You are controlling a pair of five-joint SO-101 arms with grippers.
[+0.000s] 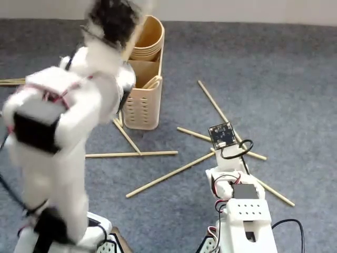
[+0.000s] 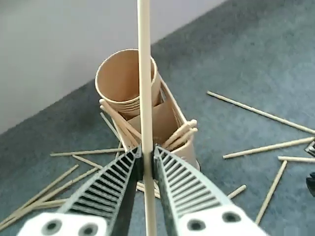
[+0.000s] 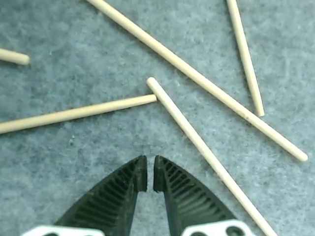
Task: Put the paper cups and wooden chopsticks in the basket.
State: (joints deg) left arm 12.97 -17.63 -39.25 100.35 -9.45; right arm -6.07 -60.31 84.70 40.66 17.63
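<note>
Wooden chopstick (image 2: pixel 143 59) pinched in left gripper (image 2: pixel 146 152), by basket (image 1: pixel 141 108); right gripper (image 3: pixel 146 172) closed, empty, beside loose chopsticks (image 3: pixel 197 142).

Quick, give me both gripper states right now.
Left gripper: closed on a long pale wooden chopstick.
Right gripper: closed, holding nothing.

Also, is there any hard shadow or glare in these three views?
High view: soft, even light, no hard shadow or glare around the basket. Left wrist view: the chopstick in the left gripper casts no clear shadow. Right wrist view: the loose chopsticks show only thin, soft shadows.
</note>
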